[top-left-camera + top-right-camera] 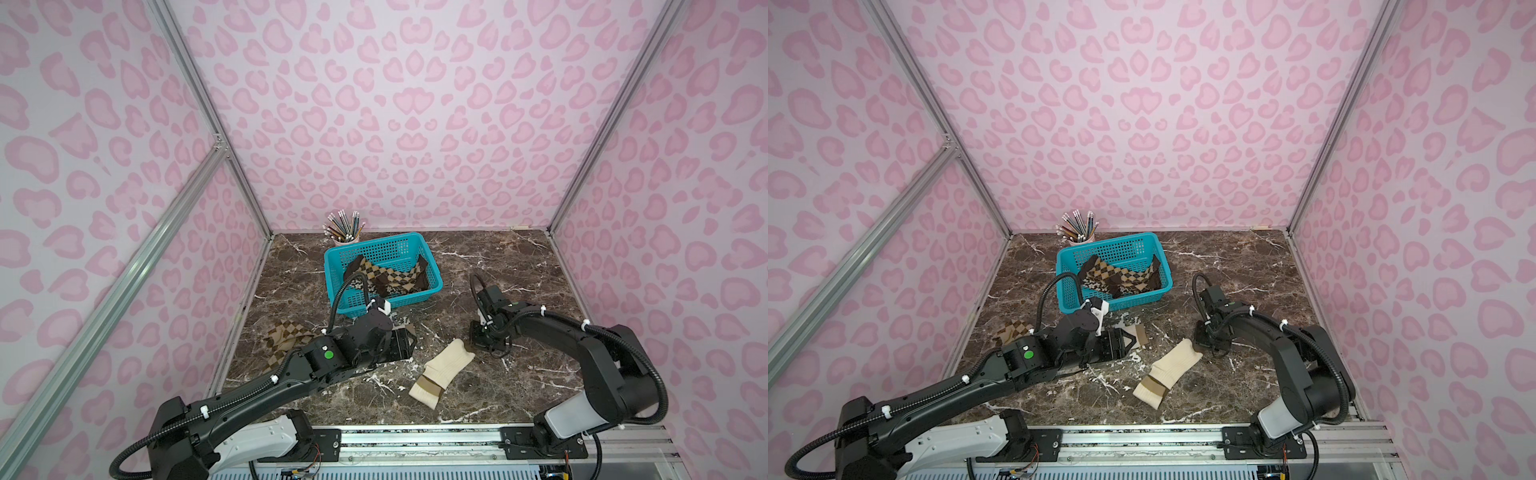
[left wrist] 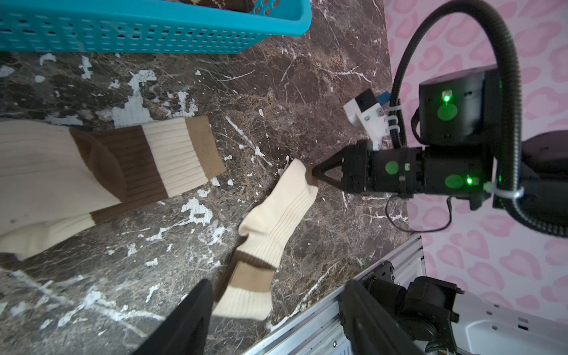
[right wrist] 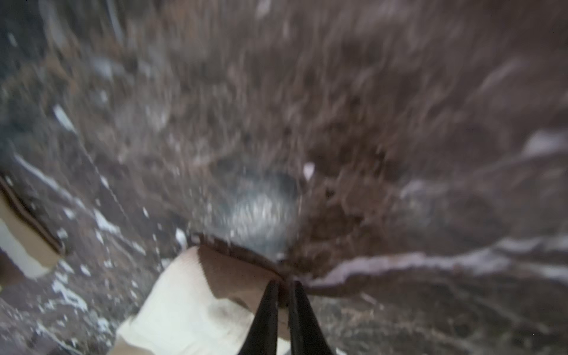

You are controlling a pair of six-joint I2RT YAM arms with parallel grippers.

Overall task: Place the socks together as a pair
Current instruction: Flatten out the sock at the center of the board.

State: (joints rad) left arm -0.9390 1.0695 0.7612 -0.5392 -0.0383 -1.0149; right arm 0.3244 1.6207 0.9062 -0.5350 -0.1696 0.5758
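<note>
Right gripper: jaws closed in a pinch on the brown toe tip of the cream sock. Toe fabric is seen clamped between the black fingertips in the right wrist view.
Cream sock: stretched away from the right fingers and laid on the marble table, with the banded cuff at the end farthest from them. The cuff is framed between the left fingers in the left wrist view.
Left gripper: jaws spread wide, nothing held.
Matching cream sock: laid flat just beside the left fingers on the basket side, apart from the cream sock.
Teal basket: set beyond both sets of fingers, with argyle socks piled inside.
Check sock: laid behind the left wrist, well away from the fingers.
</note>
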